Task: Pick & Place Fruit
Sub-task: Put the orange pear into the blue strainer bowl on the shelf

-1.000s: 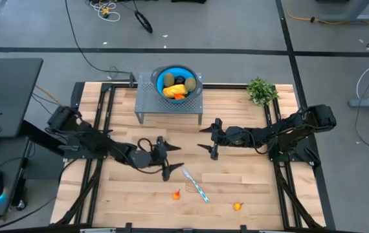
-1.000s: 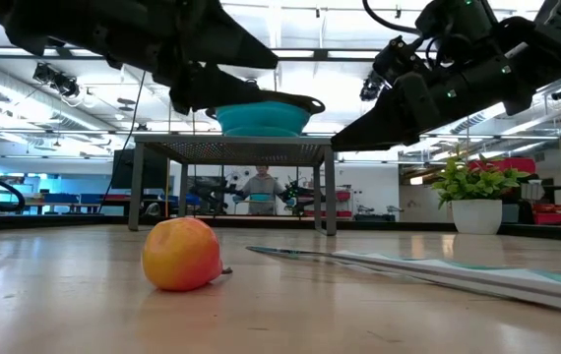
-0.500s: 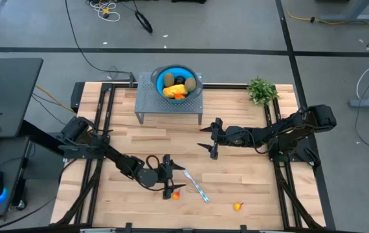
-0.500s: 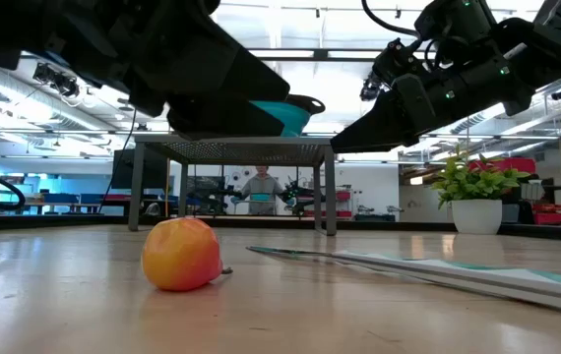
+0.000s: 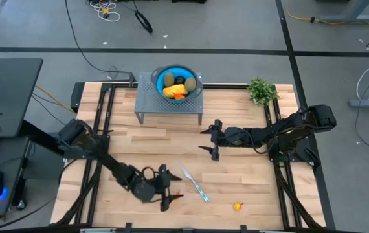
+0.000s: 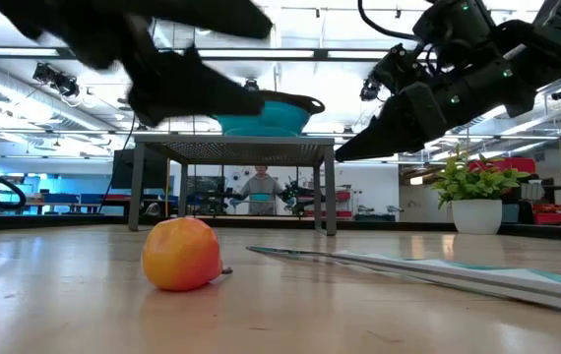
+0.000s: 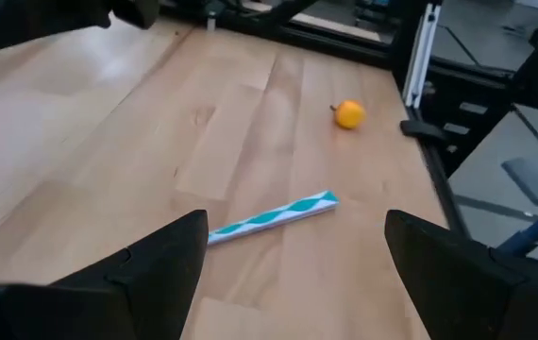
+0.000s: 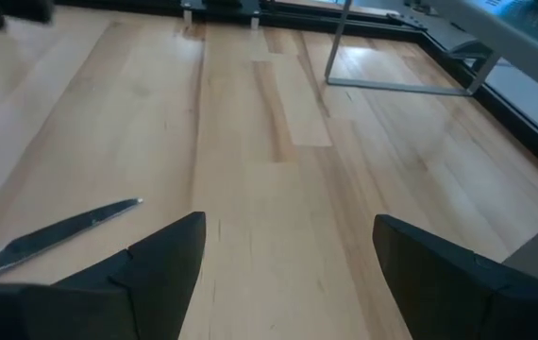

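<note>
- The left gripper (image 5: 169, 195) is hanging well above the table's (image 5: 236, 168) near part with its fingers spread, grasping nothing.
- It is covering most of a small orange-red fruit (image 6: 181, 254) from above; only a red sliver is showing there, though the low view has it sitting clear on the wood.
- The knife (image 5: 193, 182) is lying just beside that gripper, its blade partly cut off in the left wrist view.
- A second orange fruit (image 5: 237, 206) is sitting alone near the front edge.
- The bowl (image 5: 178, 81) on the rack (image 5: 147, 103) is holding the other fruit, packed too closely to separate.
- The right gripper (image 5: 212, 137) is hovering mid-table, released and empty.
- A plant (image 5: 261, 90) is standing at the far right corner.
</note>
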### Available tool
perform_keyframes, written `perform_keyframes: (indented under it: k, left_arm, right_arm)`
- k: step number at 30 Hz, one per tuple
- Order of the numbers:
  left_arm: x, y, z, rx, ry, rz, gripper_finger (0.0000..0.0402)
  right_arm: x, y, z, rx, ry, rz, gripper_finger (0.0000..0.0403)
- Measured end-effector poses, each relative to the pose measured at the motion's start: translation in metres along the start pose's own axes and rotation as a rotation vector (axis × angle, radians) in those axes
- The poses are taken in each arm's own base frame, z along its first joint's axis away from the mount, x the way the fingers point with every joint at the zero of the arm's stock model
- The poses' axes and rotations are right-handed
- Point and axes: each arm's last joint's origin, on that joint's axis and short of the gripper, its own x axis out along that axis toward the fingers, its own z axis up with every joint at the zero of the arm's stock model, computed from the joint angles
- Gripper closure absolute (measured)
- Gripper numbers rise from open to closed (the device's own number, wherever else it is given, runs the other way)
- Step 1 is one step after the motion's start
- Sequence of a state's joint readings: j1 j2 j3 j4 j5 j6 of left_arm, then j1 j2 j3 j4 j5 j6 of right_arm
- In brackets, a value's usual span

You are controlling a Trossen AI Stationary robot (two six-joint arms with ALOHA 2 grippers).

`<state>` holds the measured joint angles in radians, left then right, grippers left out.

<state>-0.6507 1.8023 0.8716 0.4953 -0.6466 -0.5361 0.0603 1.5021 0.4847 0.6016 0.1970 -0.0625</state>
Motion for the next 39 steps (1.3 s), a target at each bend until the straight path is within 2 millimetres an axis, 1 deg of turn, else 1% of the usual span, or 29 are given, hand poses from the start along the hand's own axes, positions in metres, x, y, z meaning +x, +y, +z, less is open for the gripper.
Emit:
perform_keyframes:
  k: [4,8,11,16,20,25,30,34,39]
  left_arm:
    - [-0.008,-0.018,0.003,-0.032,-0.020,0.022,0.0070]
    - [-0.014,-0.027,0.000,-0.085,-0.022,0.026,0.0070]
    - [-0.009,-0.032,-0.013,-0.082,-0.017,0.050,0.0070]
    - [0.012,-0.041,-0.040,0.017,0.010,0.092,0.0070]
    - [0.021,-0.046,-0.047,0.069,0.008,0.111,0.0070]
    - [0.022,-0.043,-0.050,0.080,0.026,0.143,0.0070]
    - [0.020,-0.035,-0.060,0.075,0.107,0.197,0.0070]
    - [0.019,-0.034,-0.062,0.060,0.145,0.180,0.0070]
    - [0.018,-0.033,-0.066,0.048,0.154,0.179,0.0070]
  right_arm:
    - [0.000,0.001,0.000,-0.009,-0.002,0.032,0.0087]
    - [0.000,0.003,0.000,-0.002,-0.003,0.062,0.0087]
    - [-0.001,0.006,-0.001,0.017,0.009,0.091,0.0087]
    - [-0.002,0.013,-0.004,0.059,0.046,0.115,0.0087]
    - [-0.004,0.020,-0.006,0.086,0.063,0.140,0.0087]
    - [-0.007,0.031,-0.007,0.113,0.084,0.174,0.0087]
    - [-0.011,0.042,-0.008,0.136,0.098,0.211,0.0087]
    - [-0.014,0.050,-0.008,0.140,0.100,0.234,0.0087]
    - [-0.016,0.055,-0.008,0.130,0.094,0.216,0.0087]
